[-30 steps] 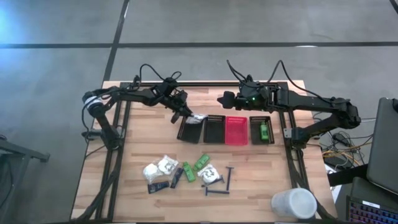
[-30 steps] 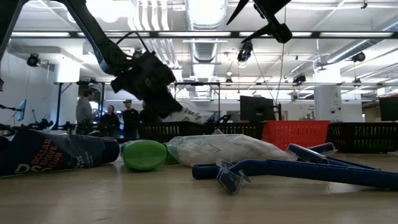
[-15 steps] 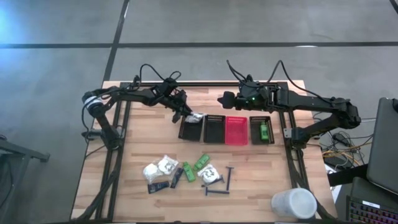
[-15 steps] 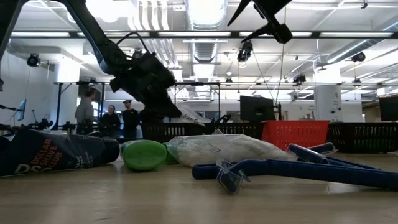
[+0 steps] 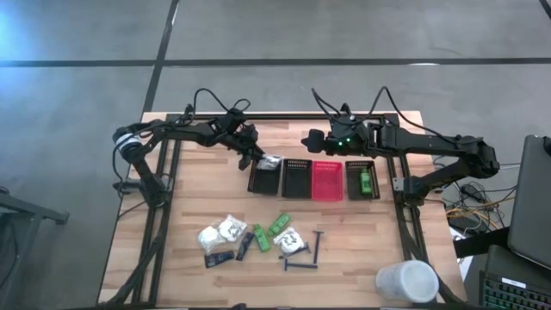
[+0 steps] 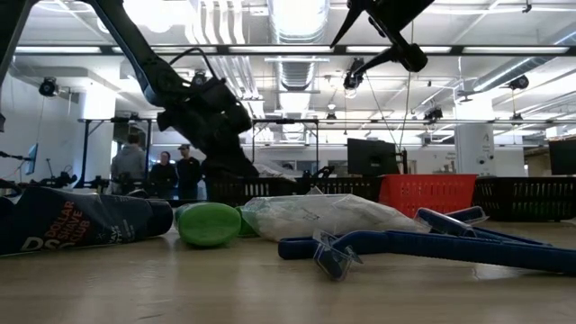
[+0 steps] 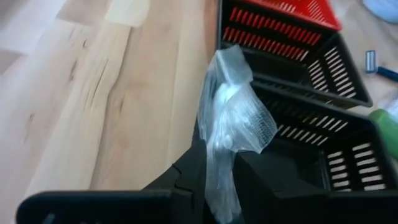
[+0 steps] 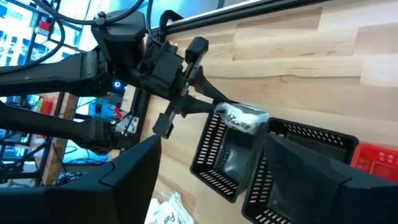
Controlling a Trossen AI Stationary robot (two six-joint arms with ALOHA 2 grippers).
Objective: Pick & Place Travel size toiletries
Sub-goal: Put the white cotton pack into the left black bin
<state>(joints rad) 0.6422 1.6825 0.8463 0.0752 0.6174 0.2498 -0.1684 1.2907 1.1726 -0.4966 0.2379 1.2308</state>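
Note:
My left gripper is starting to open on a white crinkly packet and holds it over the far rim of the leftmost black mesh bin. My right gripper hangs open above the table's far side, behind the second black bin. The other toiletries lie in a heap near the table's near edge: white packets, green bottles, a black tube and dark razors. One green bottle lies in the rightmost black bin. My left gripper still has the packet's one end between its two fingers, coming slantwise from the table's far left and pointing down. The rest of the packet juts out past the fingertips, lifted clear, above the leftmost bin's opening.
Four mesh bins stand in a row across the table's middle, three black and one red. A large white cup stands at the near right corner. Bare wood lies between the bins and the heap. People stand in the room behind.
My left gripper has sunk a little toward the leftmost bin while starting to open, and the packet has come down with it close to the bin's rim.

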